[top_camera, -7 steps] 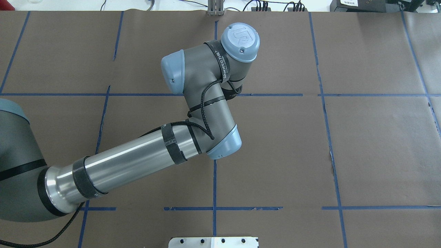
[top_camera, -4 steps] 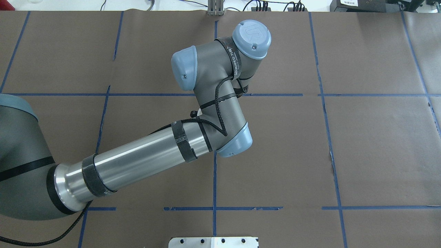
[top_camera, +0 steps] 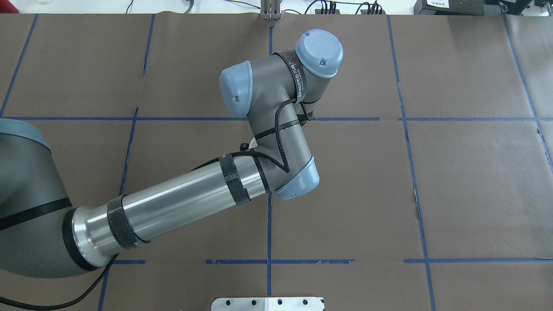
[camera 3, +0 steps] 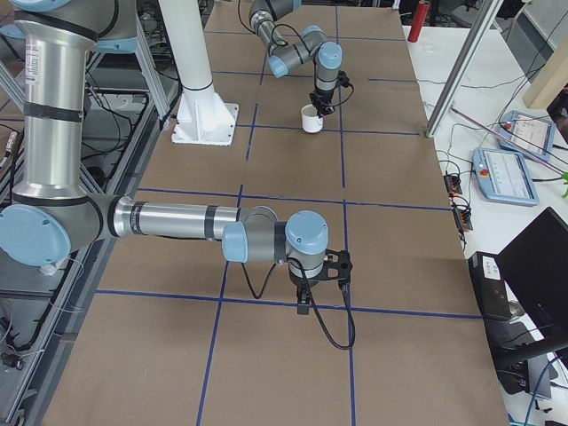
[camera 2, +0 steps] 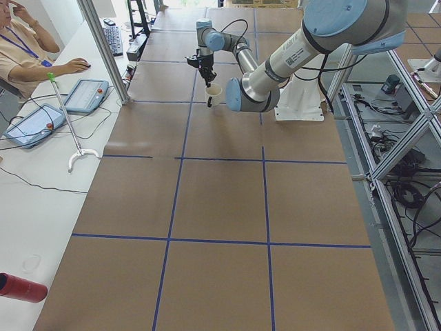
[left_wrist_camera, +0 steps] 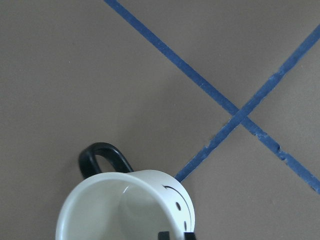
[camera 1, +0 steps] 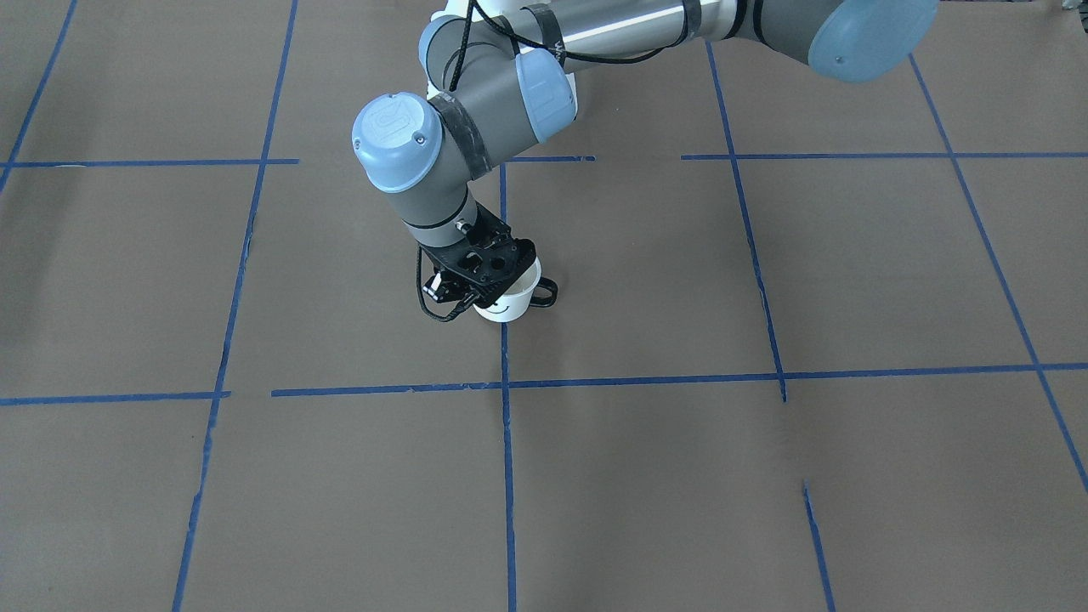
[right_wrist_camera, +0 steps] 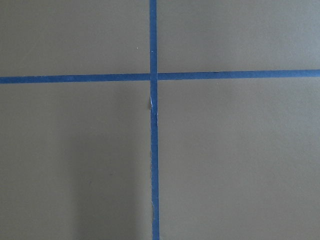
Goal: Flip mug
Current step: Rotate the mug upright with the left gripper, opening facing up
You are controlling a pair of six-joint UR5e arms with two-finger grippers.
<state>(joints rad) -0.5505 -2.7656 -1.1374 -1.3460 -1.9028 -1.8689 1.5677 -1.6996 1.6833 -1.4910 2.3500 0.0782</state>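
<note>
In the overhead view, our left arm (top_camera: 181, 203) has edged its wrist toward four o'clock over the last second. From the front, the left gripper (camera 1: 491, 289) has its jaws closed narrow on the mug (camera 1: 508, 306), pinching the wall at the rim beside the smiley. The mug is mouth up, its handle (camera 1: 544, 293) at three o'clock. Whether its base touches the brown paper (camera 1: 765, 255) is unclear. We judge it is being repositioned, not turned. A tape cross (camera 1: 506, 384) lies at six o'clock. The right gripper (camera 3: 304, 297) is well apart; its jaws are wide open.
</note>
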